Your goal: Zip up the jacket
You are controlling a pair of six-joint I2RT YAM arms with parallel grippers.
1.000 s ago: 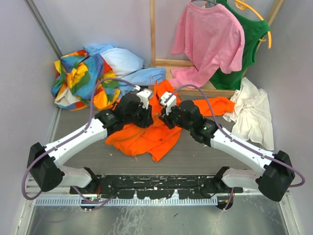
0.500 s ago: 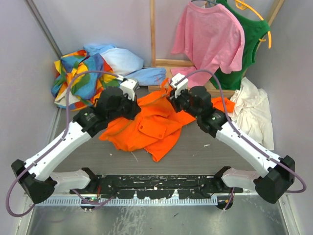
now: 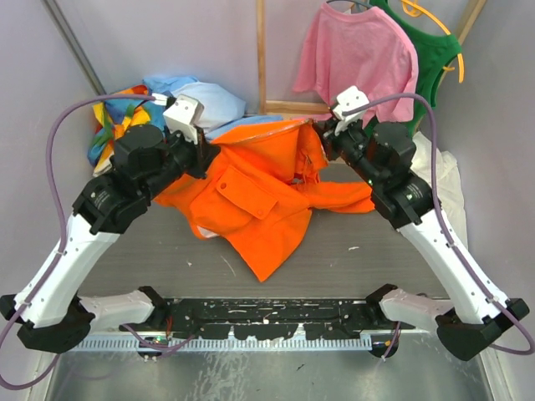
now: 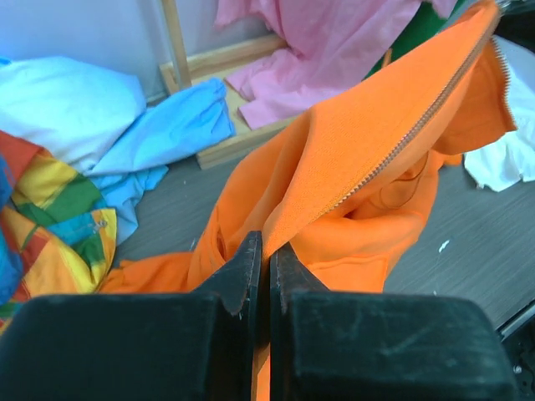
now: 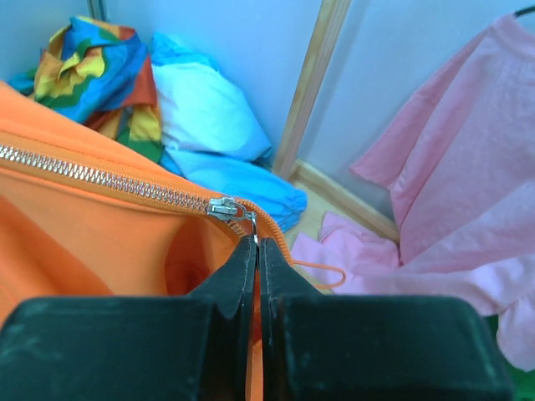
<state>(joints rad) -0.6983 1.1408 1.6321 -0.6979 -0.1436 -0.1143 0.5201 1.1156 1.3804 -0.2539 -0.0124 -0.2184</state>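
- Grey table (image 3: 359,259): the orange jacket (image 3: 259,217) trails onto its centre.
- Multicoloured garment (image 3: 125,104) heaped at ten o'clock, pale blue cloth (image 3: 209,96) at eleven.
- White cloth (image 3: 450,177) at three o'clock.

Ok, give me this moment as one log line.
left end effector: shut on jacket edge | right end effector: shut on zip slider | zip: taut between arms | hem: on table

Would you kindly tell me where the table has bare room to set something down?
Bare table lies along the near side, between the jacket and the base rail, widest at right. The far side is crowded: patchwork garment, blue cloth, pink T-shirt, white cloth.
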